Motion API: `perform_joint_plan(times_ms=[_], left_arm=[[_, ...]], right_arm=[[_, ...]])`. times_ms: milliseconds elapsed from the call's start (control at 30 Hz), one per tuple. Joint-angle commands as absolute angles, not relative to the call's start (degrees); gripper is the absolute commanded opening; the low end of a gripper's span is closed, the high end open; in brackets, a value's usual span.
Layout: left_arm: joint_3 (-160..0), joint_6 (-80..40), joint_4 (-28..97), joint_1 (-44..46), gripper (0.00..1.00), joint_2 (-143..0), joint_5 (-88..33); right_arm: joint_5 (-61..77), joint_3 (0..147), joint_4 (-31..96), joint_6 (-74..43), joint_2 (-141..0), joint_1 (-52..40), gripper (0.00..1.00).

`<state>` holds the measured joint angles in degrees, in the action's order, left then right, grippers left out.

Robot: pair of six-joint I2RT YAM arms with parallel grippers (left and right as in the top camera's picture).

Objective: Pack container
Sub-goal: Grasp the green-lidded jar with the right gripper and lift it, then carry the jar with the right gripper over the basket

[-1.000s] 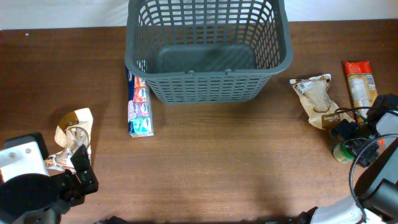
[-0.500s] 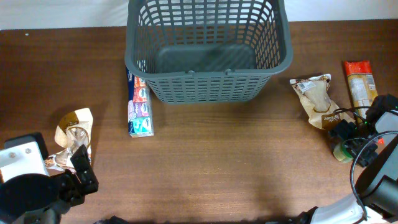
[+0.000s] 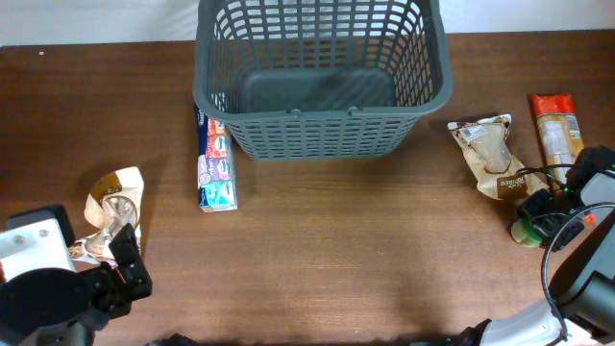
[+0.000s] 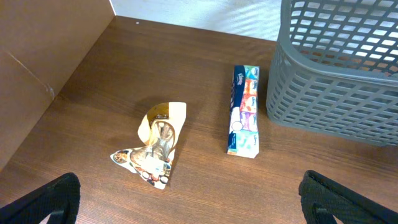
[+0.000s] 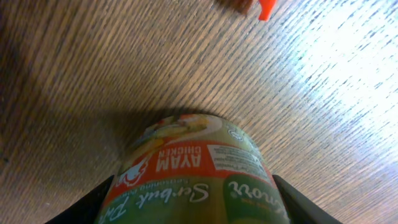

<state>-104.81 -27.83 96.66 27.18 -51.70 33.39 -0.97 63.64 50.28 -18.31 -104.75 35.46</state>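
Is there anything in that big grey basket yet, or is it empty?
Empty. The overhead view shows the basket with its floor bare; the colourful packet lies outside it on the table.

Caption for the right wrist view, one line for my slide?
Right arm's fingers flank a green-and-orange Ayam Chicken seasoning pack on the wooden table.

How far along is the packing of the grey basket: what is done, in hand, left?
Done: nothing; the basket is empty. In hand: the right gripper straddles the green jar on the table, grip unclear. To do: jar, blue pack, beige pouch, brown pouch and orange packet all lie outside the basket.
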Motion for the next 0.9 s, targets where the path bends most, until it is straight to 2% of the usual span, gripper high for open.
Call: perform_joint_plan(times_ms=[0,33,67,133,367,533,867], left_arm=[[-104.6,-27.11,96.68,26.83,0.99,-51.99,33.21],[-104.6,-27.11,96.66,26.83,1.0,-51.99,33.21],[-104.6,-27.11,96.68,26.83,1.0,-51.99,33.21],[-104.6,-27.11,96.68,26.83,0.99,-51.99,33.21],[-104.6,-27.11,96.68,26.83,1.0,-51.99,33.23],[-104.6,-27.11,96.68,26.83,1.0,-51.99,33.23],[-104.6,-27.11,96.66,26.83,1.0,-51.99,33.21]], right_arm=[[-0.47,63.33,50.65,-18.44,-106.34,35.27,0.43],[-0.47,63.42,50.76,-18.44,-106.34,35.27,0.39],[-0.45,63.75,51.13,-18.44,-106.34,35.24,0.24],[-0.47,64.71,52.07,-18.44,-106.34,35.27,0.04],[0.08,71.33,58.08,-18.48,-106.32,35.24,0.04],[2.61,81.17,64.93,-18.9,-105.56,35.24,0.04],[15.0,115.26,81.43,-18.11,-103.0,34.22,0.04]])
